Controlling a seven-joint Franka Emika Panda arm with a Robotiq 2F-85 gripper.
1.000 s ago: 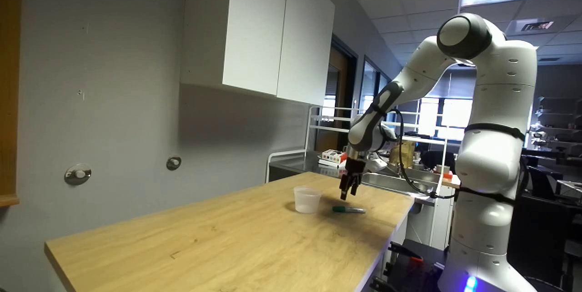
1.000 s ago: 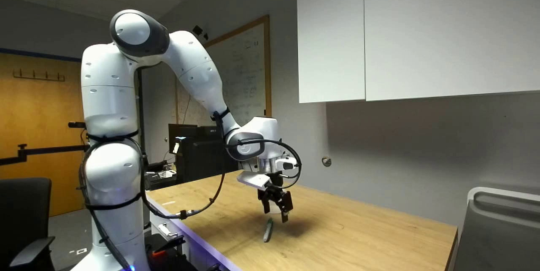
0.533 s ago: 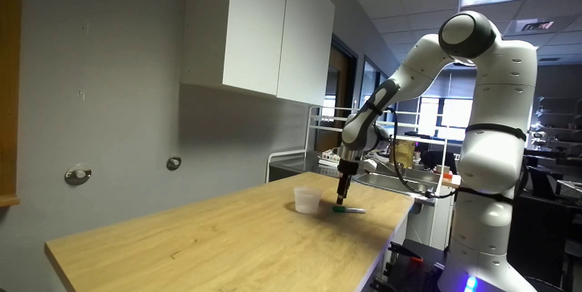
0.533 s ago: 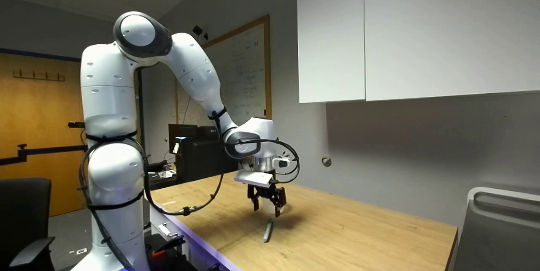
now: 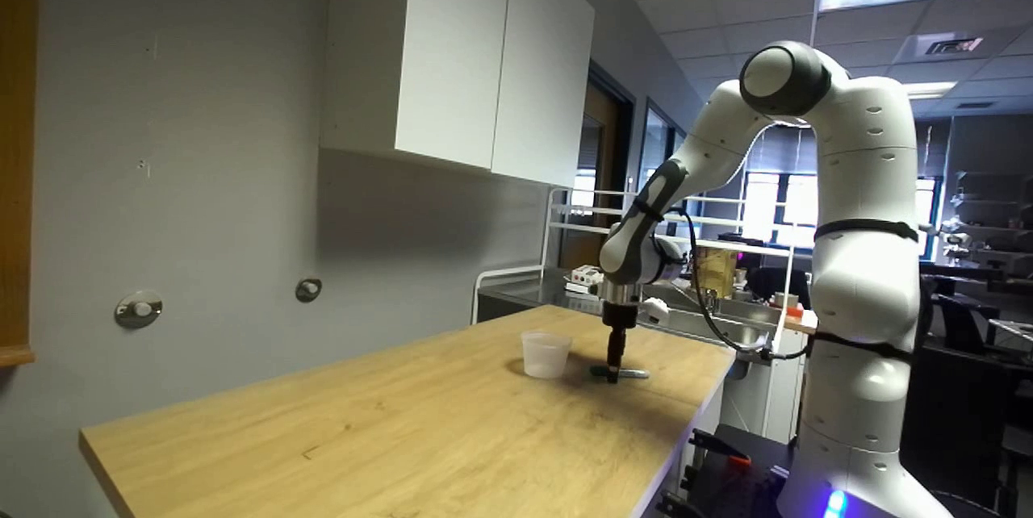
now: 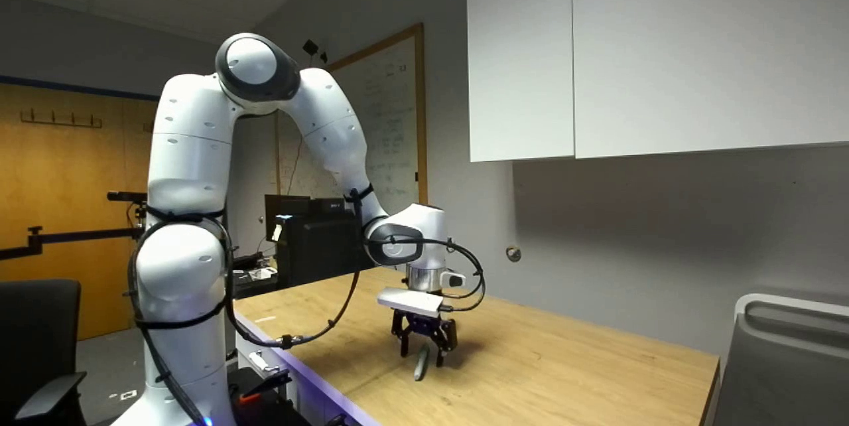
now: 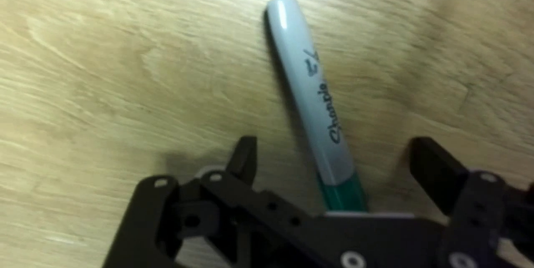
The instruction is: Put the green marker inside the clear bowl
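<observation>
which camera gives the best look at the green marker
The wrist view: the green marker is large there, its lettering visible, only one end hidden. Both exterior views show it much smaller; in an exterior view the hand hides part of it.

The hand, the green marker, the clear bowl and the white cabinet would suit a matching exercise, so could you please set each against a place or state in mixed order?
Things
1) Green marker
2) Clear bowl
3) White cabinet
4) Hand

Places and states
a) Mounted high on the wall
b) Lying between the jaws, not gripped
c) Pointing down, jaws open
d) Standing upright on the tabletop

Pairs: 1-b; 2-d; 3-a; 4-c
</observation>
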